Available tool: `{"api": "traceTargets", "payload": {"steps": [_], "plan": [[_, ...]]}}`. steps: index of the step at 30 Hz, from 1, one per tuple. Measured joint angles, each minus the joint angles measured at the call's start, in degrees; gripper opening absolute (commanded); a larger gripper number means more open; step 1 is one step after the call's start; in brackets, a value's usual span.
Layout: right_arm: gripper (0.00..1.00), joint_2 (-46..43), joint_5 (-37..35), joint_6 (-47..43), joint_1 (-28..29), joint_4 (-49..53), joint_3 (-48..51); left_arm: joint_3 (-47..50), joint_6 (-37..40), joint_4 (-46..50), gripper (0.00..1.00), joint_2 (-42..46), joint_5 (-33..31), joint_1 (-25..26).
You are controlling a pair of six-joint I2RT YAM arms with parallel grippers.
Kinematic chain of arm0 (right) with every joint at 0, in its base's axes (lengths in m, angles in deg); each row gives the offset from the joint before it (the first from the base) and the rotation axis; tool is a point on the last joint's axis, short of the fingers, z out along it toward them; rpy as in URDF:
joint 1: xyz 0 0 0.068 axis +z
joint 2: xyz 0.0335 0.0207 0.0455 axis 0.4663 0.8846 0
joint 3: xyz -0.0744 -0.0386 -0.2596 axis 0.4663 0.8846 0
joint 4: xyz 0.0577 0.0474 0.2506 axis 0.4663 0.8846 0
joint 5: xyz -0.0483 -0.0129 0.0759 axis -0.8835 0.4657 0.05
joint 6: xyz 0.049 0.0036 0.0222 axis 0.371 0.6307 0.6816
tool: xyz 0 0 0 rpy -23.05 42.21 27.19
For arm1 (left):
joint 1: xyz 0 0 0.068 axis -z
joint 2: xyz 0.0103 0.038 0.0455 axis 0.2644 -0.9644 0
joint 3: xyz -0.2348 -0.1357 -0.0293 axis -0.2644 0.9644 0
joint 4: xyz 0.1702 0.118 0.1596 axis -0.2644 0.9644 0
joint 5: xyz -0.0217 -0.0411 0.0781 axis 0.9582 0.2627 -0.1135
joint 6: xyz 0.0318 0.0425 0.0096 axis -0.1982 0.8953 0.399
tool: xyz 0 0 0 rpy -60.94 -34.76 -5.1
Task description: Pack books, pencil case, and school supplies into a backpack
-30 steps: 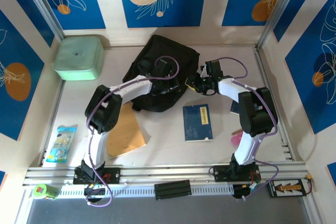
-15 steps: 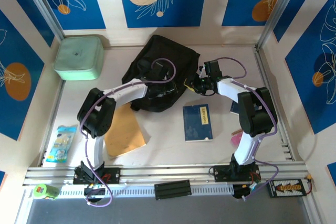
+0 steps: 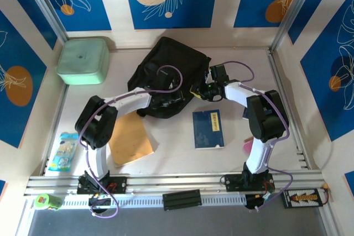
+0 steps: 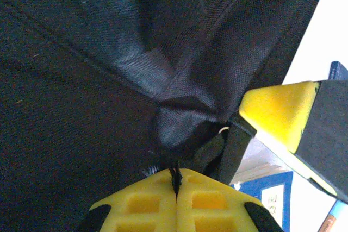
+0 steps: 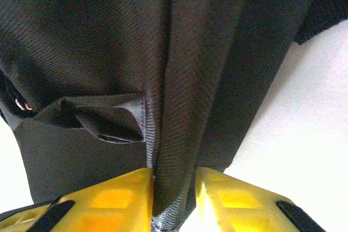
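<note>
Backpack point(image 3: 168, 73) — black, soft, lying at the far middle of the table point(image 3: 177, 156), with its near right edge caught by both your claws. Left claw point(image 3: 176, 96): pads pressed together on a thin black sliver of the backpack, the cloth tented towards the tips. Right claw point(image 3: 202, 91): clamped on an upright fold of the backpack, which fills the gap between its fingers point(image 5: 125, 194). The two claws sit just beside each other at that edge. Book point(image 3: 208, 129): dark blue, flat on the table, just on the near side of the backpack and apart from both claws, back towards the arm bases. Its long axis runs near to far, with the pale label strip along it. Second book point(image 3: 246, 113): at the right, mostly hidden behind the right arm. Envelope point(image 3: 130, 139): tan, lying near left under the left arm. By judgement you are holding the mouth open, and no book looks packed yet. The right claw is the nearer to the book — you would free it, draw it back and down, and take the book across its short width.
</note>
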Motion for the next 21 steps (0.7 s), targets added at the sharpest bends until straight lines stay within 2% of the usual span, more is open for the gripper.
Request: {"api": "traceTargets", "payload": {"steps": [14,21], "plan": [[0.13,0.0,-1.5,0.1,0.2,0.2,-0.4,10.8,4.7,1.9,0.00,10.1,-2.3,-0.6],[0.09,0.0,-3.4,-1.3,0.0,-0.2,-0.4,13.1,10.7,11.7,0.00,17.8,-7.1,-1.6]]}}
